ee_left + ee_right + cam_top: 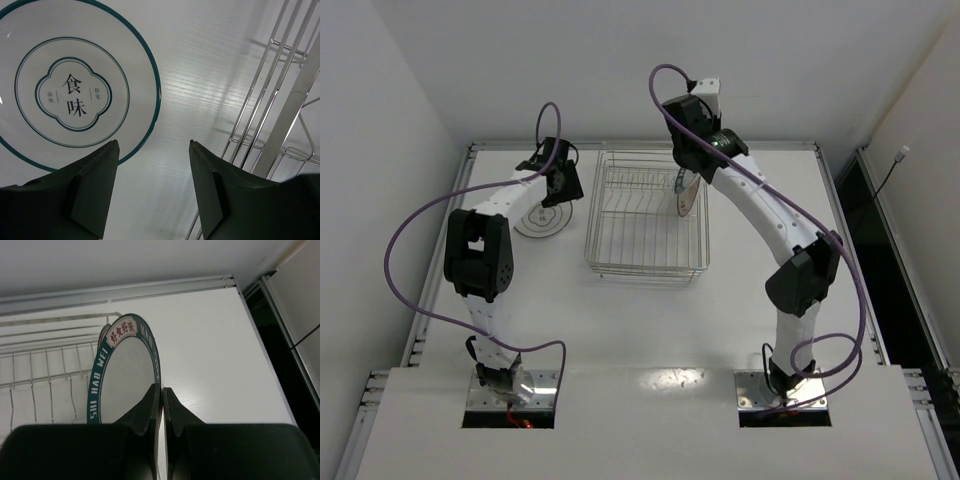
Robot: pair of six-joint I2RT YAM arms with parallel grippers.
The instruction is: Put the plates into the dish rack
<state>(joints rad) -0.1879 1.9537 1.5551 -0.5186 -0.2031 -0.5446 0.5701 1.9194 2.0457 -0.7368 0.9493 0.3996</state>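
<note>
The right claw [161, 402] is pinched shut on the rim of the dark-rimmed plate [125, 372]. The plate stands upright at the right side of the dish rack [35, 372], its lower part hidden behind the claw, its rim bearing red marks and white lettering. The left claw [154, 147] gapes wide above the surface [210, 75], beside the flat ring plate [75, 95], which is cut off by the frame.

- Bright, even light from overhead floods the white table [650, 330] in the top view. Shadows under the rack [645, 272] and the arms are faint and soft-edged.
- A small glare patch shines on the near ledge [680, 378].
- Left wrist view: a pale sheen streaks the table. The rack wires at right are soft, and the fingers [85, 200] of the left gripper [154, 147] read as dark, blurred shapes.
- Right wrist view: the right gripper [162, 390] is near-black and out of focus. The green-rimmed plate [125, 370] has a dull grey face but crisp lettering.
</note>
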